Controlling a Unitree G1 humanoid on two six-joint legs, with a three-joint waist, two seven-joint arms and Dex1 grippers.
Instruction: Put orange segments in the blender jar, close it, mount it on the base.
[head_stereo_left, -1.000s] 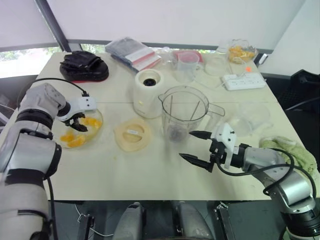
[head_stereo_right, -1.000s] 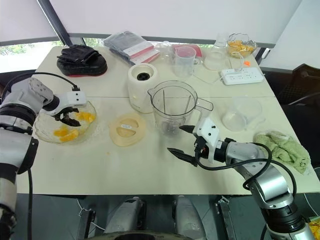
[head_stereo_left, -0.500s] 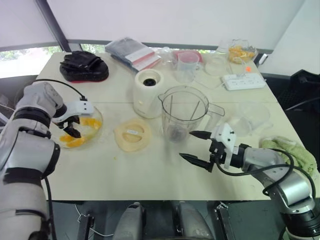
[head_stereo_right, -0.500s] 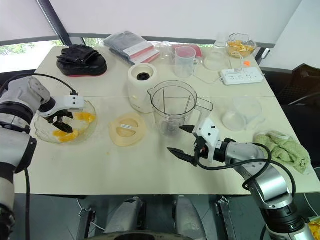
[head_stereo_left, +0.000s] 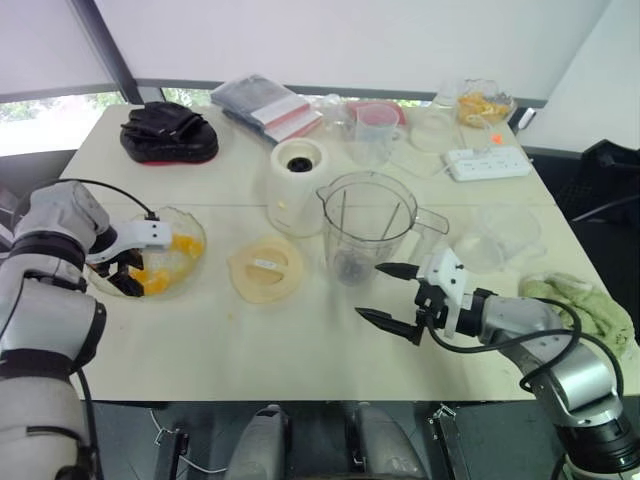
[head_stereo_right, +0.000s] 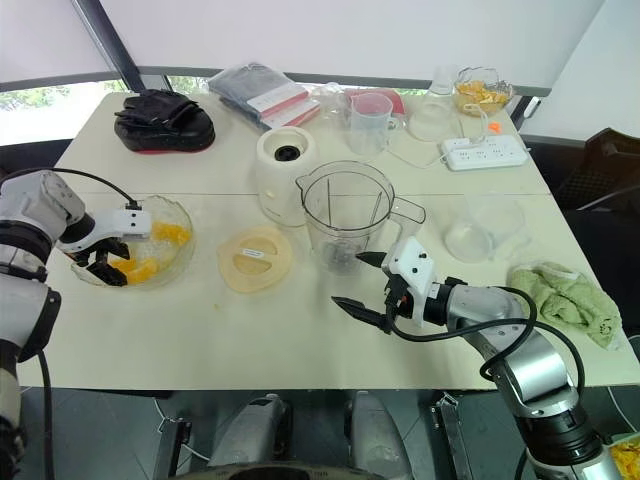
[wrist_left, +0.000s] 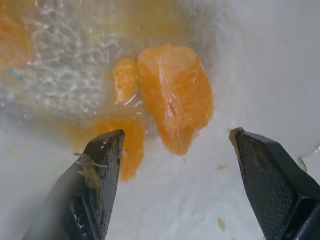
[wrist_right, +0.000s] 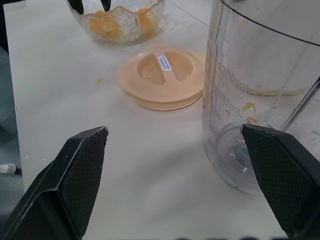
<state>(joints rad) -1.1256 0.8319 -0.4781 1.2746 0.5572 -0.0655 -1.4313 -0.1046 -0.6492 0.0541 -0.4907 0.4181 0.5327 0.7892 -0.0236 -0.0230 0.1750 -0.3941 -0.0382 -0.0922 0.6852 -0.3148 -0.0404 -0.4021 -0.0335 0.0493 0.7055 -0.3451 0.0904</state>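
Currently your left gripper (head_stereo_left: 127, 279) is wide open and empty inside the bowl (head_stereo_left: 196, 247). An orange segment (wrist_left: 175, 95) lies just ahead between the fingertips, its long axis running along the fingers. The jar (head_stereo_left: 368, 225) stands well apart to the right, beside your open, empty right gripper (head_stereo_left: 372, 292).

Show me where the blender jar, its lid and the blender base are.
blender jar (head_stereo_left: 368, 240), left eye view, clear front wall.
lid (head_stereo_left: 265, 268), left eye view, top centre.
blender base (head_stereo_left: 290, 205), left eye view, white side.
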